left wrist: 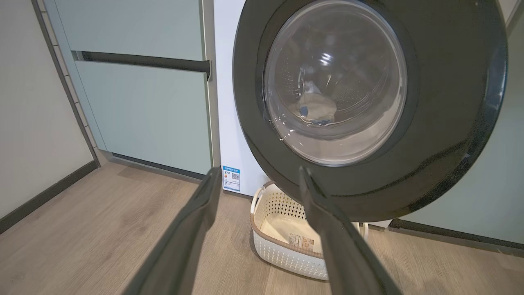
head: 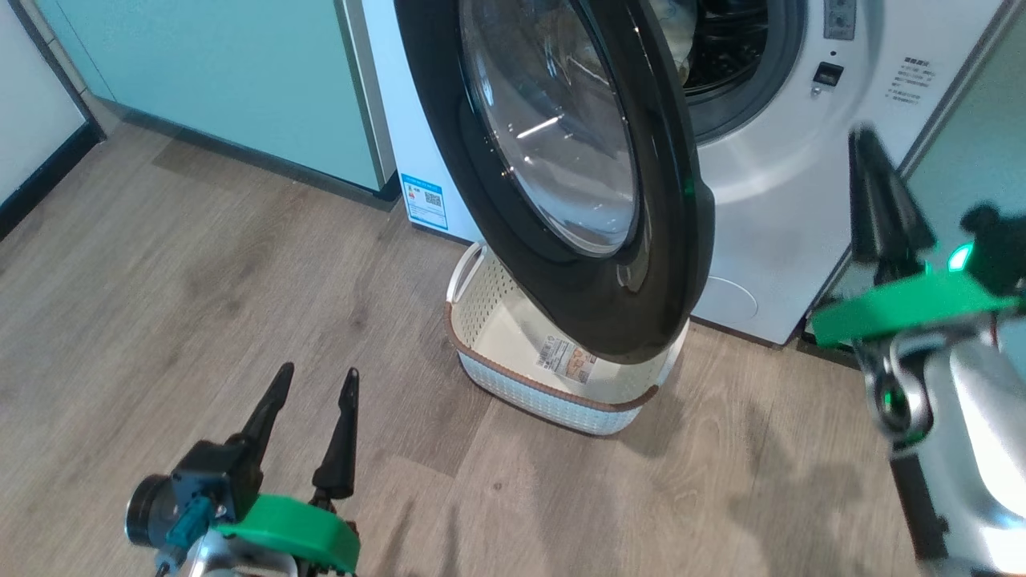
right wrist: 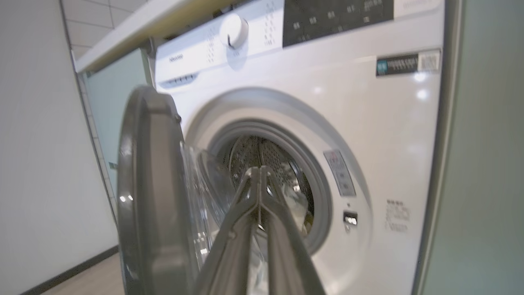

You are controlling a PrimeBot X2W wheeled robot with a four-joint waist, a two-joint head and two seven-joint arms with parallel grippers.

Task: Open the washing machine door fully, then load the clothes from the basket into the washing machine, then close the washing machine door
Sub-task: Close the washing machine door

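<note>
You have the large round glossy black washing machine door (head: pixel 561 136) swung partway out from the white front-loading washing machine (head: pixel 785 200), its bulging clear glass window facing the floor side. Through that glass, in the left wrist view, the clothes (left wrist: pixel 315 108) show as a small pale bundle with blue trim lying in the machine's shiny steel drum.

Directly in front of the machine, under the door's lower edge, the small cream perforated plastic basket (head: pixel 553 410) with its brown rim sits on the floor, and the label (head: pixel 565 358) on its bottom is in plain sight.

Your right gripper (head: pixel 870 160) is up in front of the machine's right side, clear of the door. Its fingers are pressed together on nothing and point toward the grey-ringed opening.

Your left gripper (head: pixel 317 372) hangs well out from the machine over the wood-look floor (head: pixel 200 280), fingers spread wide and holding nothing.

A pale-green cabinet (head: pixel 240 72) stands to the machine's left.
</note>
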